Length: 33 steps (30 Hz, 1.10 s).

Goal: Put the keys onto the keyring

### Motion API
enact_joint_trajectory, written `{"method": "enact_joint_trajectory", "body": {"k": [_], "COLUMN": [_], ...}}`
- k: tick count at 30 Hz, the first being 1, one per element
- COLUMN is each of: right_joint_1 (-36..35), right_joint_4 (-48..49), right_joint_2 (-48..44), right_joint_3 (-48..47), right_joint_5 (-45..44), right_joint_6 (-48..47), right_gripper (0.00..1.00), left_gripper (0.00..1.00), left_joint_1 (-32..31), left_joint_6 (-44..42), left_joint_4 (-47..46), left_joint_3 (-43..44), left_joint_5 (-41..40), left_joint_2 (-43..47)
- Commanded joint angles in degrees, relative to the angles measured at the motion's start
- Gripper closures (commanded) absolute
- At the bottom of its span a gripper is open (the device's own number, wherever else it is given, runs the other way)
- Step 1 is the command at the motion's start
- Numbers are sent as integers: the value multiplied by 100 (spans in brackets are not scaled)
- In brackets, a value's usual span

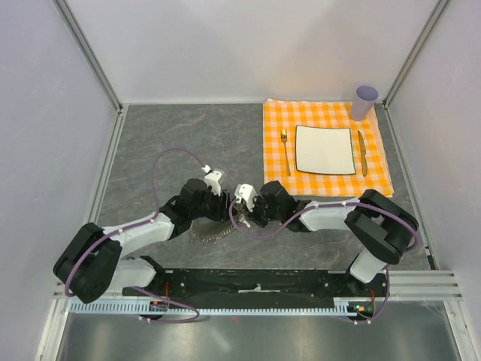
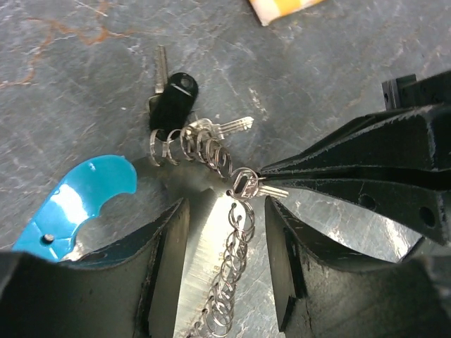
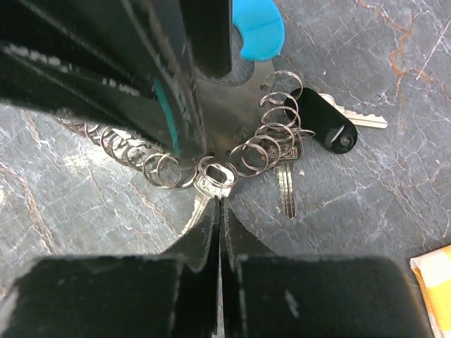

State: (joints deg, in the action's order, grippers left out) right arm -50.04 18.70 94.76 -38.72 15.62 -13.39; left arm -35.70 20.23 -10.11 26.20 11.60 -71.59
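Observation:
The keyring is a chain of small silver rings [image 2: 229,267] with a curved blue tag [image 2: 77,197] and a black fob [image 2: 173,102]. It lies on the grey table between the two arms [image 1: 209,233]. My left gripper [image 2: 225,211] is open, with its fingers on either side of the chain and a shiny metal plate [image 2: 201,239]. My right gripper [image 3: 220,204] is shut on a silver key [image 3: 211,179] whose head sits at a ring partway along the chain. In the left wrist view that key [image 2: 271,189] pokes out of the right fingers. Other keys [image 3: 285,186] hang near the fob [image 3: 328,127].
An orange checked cloth [image 1: 279,177] lies at the back right with a white plate [image 1: 325,149], a fork [image 1: 285,150], a knife [image 1: 361,153] and a lilac cup [image 1: 365,101]. White walls enclose the table. The two grippers [image 1: 234,216] nearly touch.

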Motion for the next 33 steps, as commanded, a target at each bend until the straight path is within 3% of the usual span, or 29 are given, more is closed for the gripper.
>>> {"method": "enact_joint_trajectory", "body": {"k": [1,9,25,33], "right_joint_1": [126,328,363,407], "right_joint_4": [-33,-419,-736,-789], "right_joint_2": [-335,-494,-617,-643], "right_joint_3": [-189,-311,-610,-646], "right_joint_5": [204,477,820,899], "right_joint_6": [125,108,99,108], "right_gripper": [100,100,100,100], "left_gripper": [46,48,50,65], "left_joint_1": [20,20,11,2], "left_joint_6": [-318,-757,-1654,-1698], "left_joint_4": [-992,-1757,-2135,-2294], "left_joint_3": [-211,-413,-299,-185], "left_joint_5": [738,1213,1450,1854], "left_joint_2": [-170,-469,-751,-1093]}}
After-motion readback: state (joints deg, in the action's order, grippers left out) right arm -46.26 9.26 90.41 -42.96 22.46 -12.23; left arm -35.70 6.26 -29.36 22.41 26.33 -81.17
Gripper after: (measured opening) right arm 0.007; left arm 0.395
